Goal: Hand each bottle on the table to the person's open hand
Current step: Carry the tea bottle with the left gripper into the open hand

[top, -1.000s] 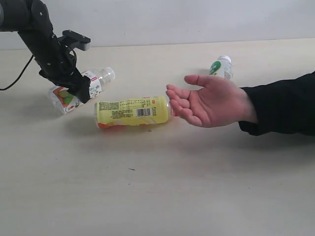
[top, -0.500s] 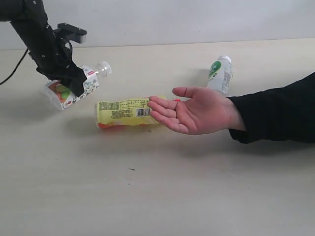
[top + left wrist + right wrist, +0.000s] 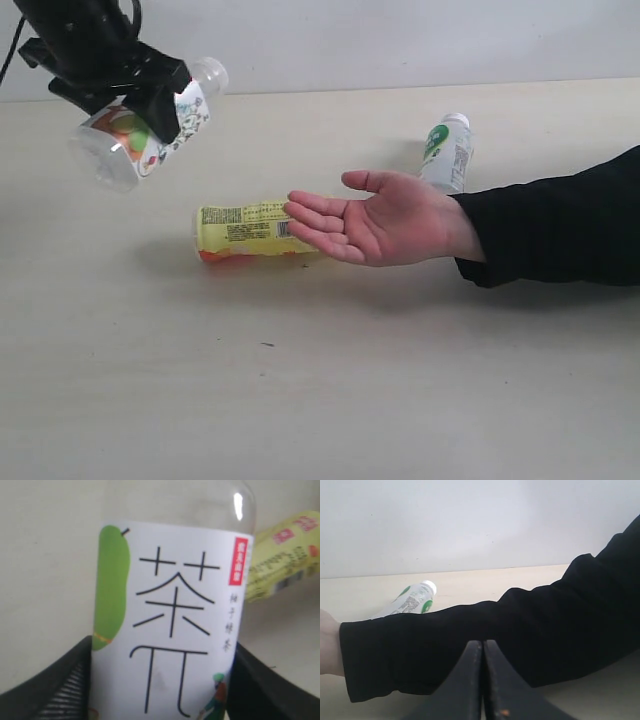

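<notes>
Above the surface [image 3: 350,380] at left, the left pincer [image 3: 150,100] is clamping the fruit-label bottle [image 3: 188,112], holding it tilted in the air. The open hand [image 3: 385,225] is lying palm-up, fingertips overlapping the yellow-label bottle [image 3: 240,230]. The right pincer [image 3: 483,680] is sitting closed, empty.

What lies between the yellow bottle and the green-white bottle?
The person's open hand, palm up; the exterior view shows it.

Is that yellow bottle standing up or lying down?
Lying down. The yellow bottle rests lengthwise on the table, one end hidden behind the person's open hand.
</notes>
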Controlling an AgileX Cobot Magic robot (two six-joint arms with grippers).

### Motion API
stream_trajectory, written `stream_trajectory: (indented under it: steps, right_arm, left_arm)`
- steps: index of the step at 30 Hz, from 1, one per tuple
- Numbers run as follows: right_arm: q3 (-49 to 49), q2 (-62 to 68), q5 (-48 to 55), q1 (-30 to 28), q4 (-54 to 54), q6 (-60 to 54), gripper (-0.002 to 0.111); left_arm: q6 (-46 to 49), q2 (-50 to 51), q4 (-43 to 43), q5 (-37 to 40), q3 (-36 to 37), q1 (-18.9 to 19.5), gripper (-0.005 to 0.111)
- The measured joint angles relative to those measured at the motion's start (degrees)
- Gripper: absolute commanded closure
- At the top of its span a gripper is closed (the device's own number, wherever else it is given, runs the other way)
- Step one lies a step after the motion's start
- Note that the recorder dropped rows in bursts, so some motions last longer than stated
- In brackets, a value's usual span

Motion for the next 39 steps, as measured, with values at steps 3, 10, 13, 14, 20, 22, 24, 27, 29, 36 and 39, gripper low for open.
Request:
stream_trajectory:
  steps: [3,10,13,14,20,22,24,27,29,36,39]
  right_arm:
    - [0.0,0.0,0.0,0.0,0.0,0.0,0.108]
    - [0.0,0.0,0.0,0.0,0.0,0.0,0.108]
    - [0.0,0.0,0.0,0.0,0.0,0.0,0.108]
    - [0.0,0.0,0.0,0.0,0.0,0.0,0.108]
    - [0.0,0.0,0.0,0.0,0.0,0.0,0.108]
    - [0.0,0.0,0.0,0.0,0.0,0.0,0.108]
    - [0.0,0.0,0.0,0.0,0.0,0.0,0.108]
    - [0.0,0.0,0.0,0.0,0.0,0.0,0.108]
    - [0.0,0.0,0.0,0.0,0.0,0.0,0.108]
    - [0.0,0.0,0.0,0.0,0.0,0.0,0.108]
    - [0.0,0.0,0.0,0.0,0.0,0.0,0.108]
  left_arm:
    - [-5.15,-1.62,0.0,0.29,0.0,-4.94,0.107]
    - [-20.9,-3.2,7.38,0.57,0.0,-16.14,0.107]
    - [-28.64,-3.2,10.86,0.67,0.0,-20.15,0.107]
    - [-30.64,-3.2,11.57,0.67,0.0,-21.4,0.107]
    - [-45.38,-3.2,12.27,0.33,0.0,-25.78,0.107]
    - [-50.43,-3.2,12.37,0.33,0.0,-26.5,0.107]
    - [-54.17,-2.68,12.37,0.1,0.0,-27.19,0.107]
    - [-56.68,-1.41,12.37,-1.73,0.0,-28.06,0.107]
    - [-57.05,-0.33,12.37,-3.3,0.0,-28.27,0.107]
    - [-57.65,3.65,10.89,-10.49,0.0,-28.5,0.107]
    - [-58.28,5.24,10.65,-12.32,0.0,-28.5,0.106]
